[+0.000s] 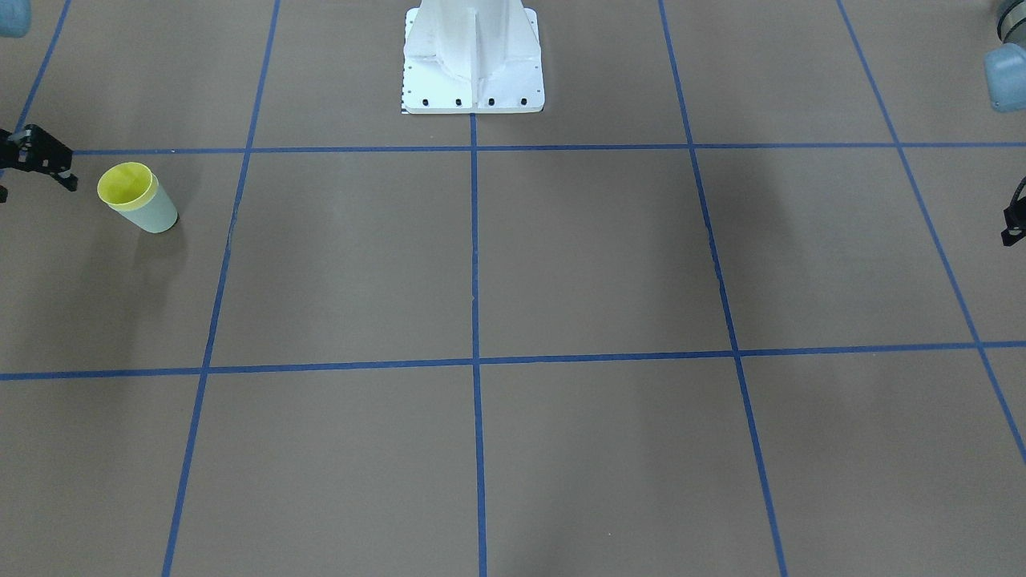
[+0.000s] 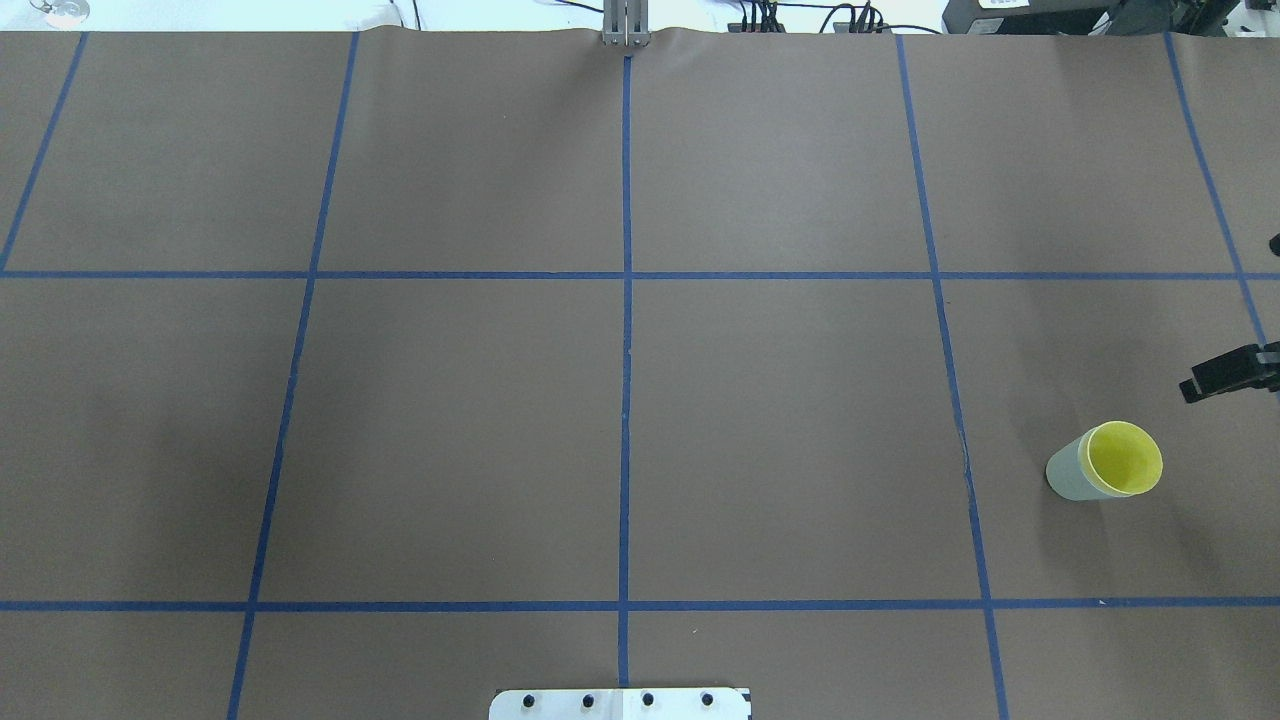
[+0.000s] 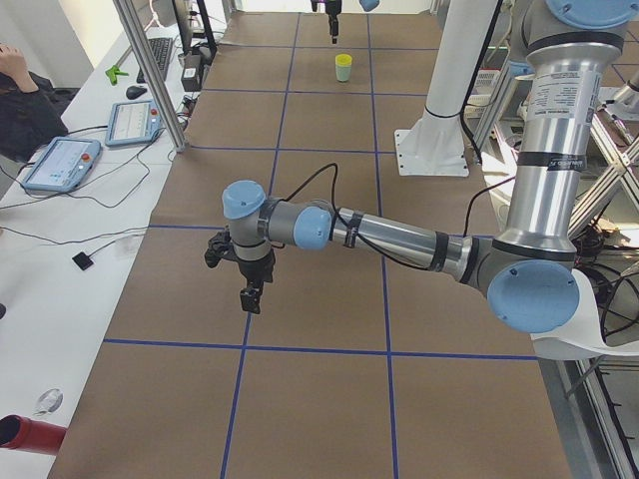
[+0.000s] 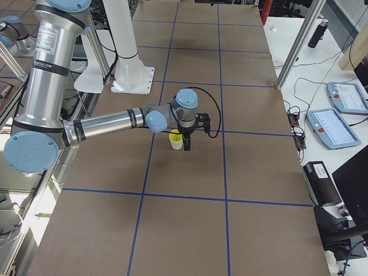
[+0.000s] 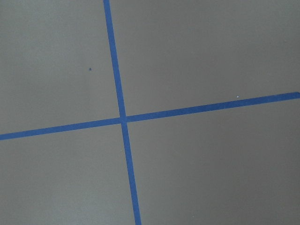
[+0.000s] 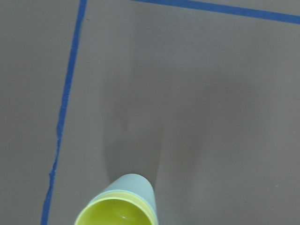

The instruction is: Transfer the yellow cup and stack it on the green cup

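The yellow cup (image 2: 1125, 458) sits nested inside the green cup (image 2: 1068, 472); only its rim and inside show. The stack stands upright on the table's right side. It also shows in the front view, yellow (image 1: 126, 184) in green (image 1: 156, 212), and at the bottom of the right wrist view (image 6: 117, 215). My right gripper (image 2: 1238, 320) hangs just beyond the stack at the view's edge, open and empty, apart from the cups; it also shows in the front view (image 1: 36, 180). My left gripper (image 3: 240, 284) hovers over the table's left end. Only a sliver of it shows in the front view (image 1: 1014, 228), so I cannot tell its state.
Blue tape lines (image 2: 626, 350) divide the brown table into squares. The white robot base (image 1: 473, 56) stands at the robot's side. Tablets and cables (image 3: 60, 160) lie on the side bench beyond the far edge.
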Controlling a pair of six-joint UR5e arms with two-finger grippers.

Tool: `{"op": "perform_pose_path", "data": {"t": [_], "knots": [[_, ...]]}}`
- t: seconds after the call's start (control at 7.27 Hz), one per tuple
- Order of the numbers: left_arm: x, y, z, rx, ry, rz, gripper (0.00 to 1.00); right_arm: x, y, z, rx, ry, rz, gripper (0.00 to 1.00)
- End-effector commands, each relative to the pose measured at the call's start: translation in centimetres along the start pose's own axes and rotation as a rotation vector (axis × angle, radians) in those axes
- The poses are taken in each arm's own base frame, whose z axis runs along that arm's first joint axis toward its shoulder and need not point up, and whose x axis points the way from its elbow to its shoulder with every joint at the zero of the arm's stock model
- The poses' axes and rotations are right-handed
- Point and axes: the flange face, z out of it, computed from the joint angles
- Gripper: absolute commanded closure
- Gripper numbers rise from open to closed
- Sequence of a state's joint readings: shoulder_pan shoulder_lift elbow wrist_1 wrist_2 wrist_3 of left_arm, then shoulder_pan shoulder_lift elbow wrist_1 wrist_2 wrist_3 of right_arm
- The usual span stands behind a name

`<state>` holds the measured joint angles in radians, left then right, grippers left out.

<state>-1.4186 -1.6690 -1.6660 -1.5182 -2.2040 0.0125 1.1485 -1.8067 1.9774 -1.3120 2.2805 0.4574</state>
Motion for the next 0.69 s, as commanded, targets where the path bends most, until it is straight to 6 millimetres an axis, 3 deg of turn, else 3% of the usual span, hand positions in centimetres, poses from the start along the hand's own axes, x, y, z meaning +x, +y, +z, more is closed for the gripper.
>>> {"op": "perform_pose_path", "data": {"t": [0.0,0.28,0.55], "knots": [[-5.9,0.3,-1.7,0.023,-0.006,0.031,0.00,10.2,-0.2,-1.0,0.037,0.060,-0.071,0.00],[-9.6,2.3,-3.4,0.058,-0.013,-0.021,0.00,13.6,0.2,-2.9,0.082,0.071,-0.001,0.00],[-10.1,2.8,-2.8,0.056,-0.016,-0.029,0.00,15.9,0.7,-3.8,0.111,0.081,0.054,0.00]]}}
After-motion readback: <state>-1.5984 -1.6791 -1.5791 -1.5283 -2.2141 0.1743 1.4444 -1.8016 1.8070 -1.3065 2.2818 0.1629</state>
